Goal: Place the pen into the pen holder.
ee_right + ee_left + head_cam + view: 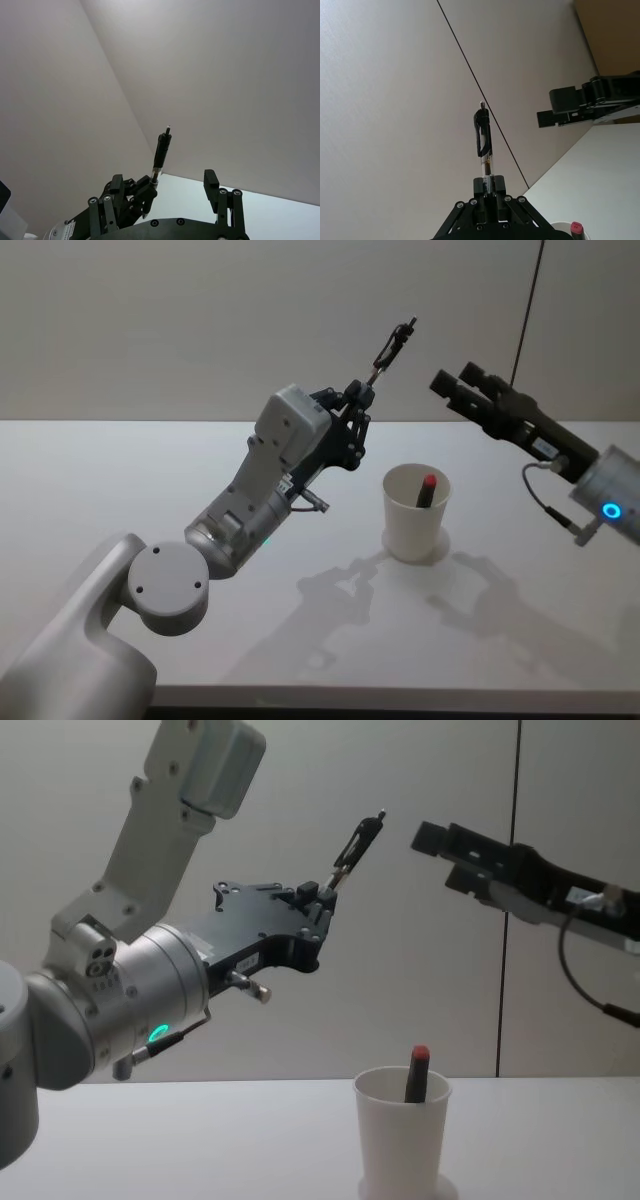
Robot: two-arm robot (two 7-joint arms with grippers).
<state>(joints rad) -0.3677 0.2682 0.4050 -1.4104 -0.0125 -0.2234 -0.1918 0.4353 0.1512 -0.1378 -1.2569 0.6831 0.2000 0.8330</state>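
white matte table (100, 490), pale wall behind with a thin dark cable (528, 310) hanging down it. pen holder (415, 515), a tapered white paper cup with a rolled rim, stands upright on the table, a red-capped marker (428, 487) leaning inside. left gripper (364, 392) is raised above and left of the holder, fingers pinched narrow on the pen (395, 345) (clear barrel, black clip), which slants up toward the right gripper (455, 385). that one hangs in the air, fingers well apart, clear of the pen.
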